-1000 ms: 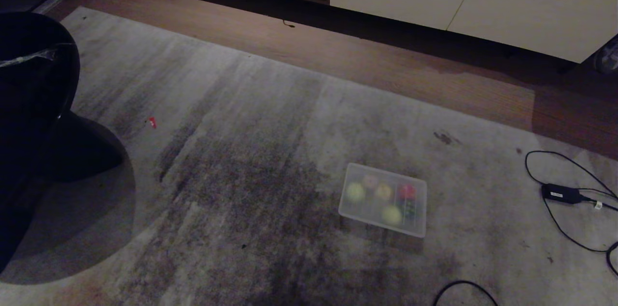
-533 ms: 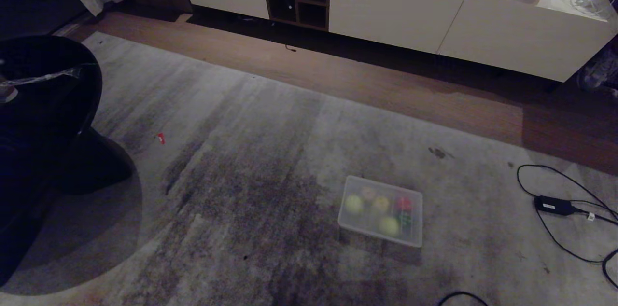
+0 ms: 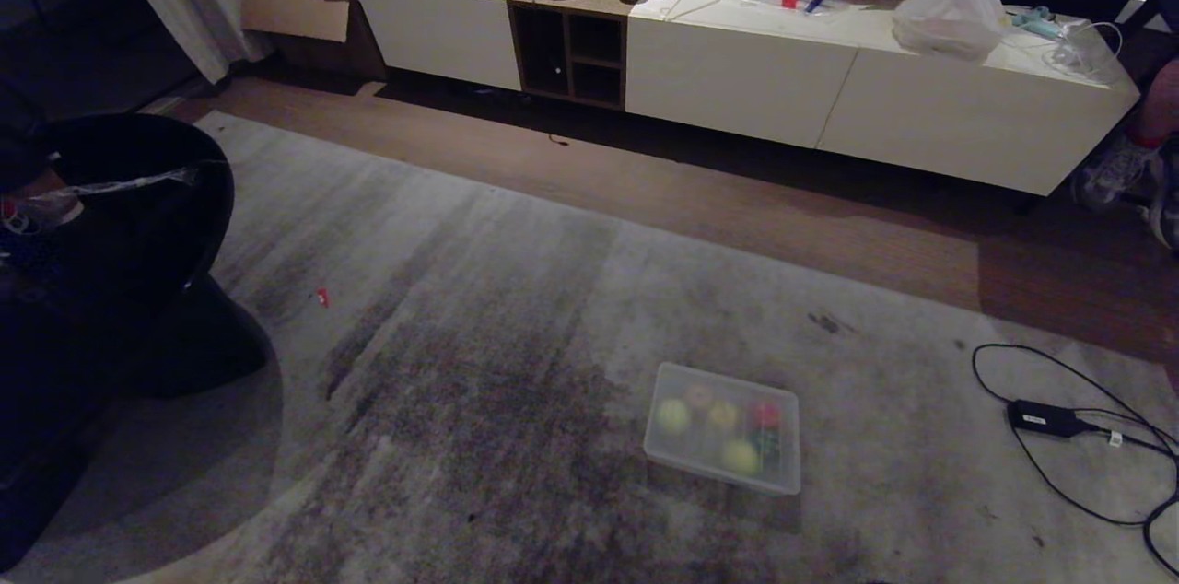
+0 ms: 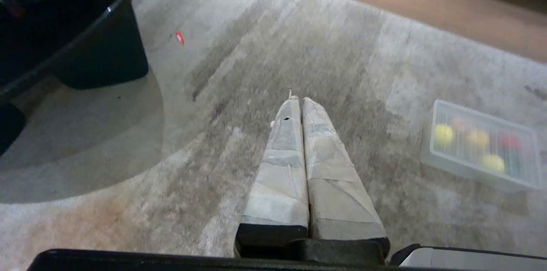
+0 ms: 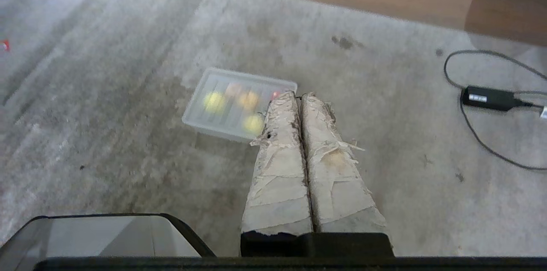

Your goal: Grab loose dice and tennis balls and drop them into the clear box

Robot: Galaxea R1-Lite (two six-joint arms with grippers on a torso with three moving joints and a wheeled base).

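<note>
Camera tilted up since earlier: sideboard top visible; grey rug; both grippers closed.

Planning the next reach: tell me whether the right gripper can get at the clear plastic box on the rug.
Probably not yet: the right gripper hangs shut well above the rug, apart from the clear plastic box; nothing blocks the way.

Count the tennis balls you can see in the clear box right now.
2. One tennis ball lies at the clear box's left end; the other tennis ball lies by its near wall. The blurry contents could hide more.
</note>
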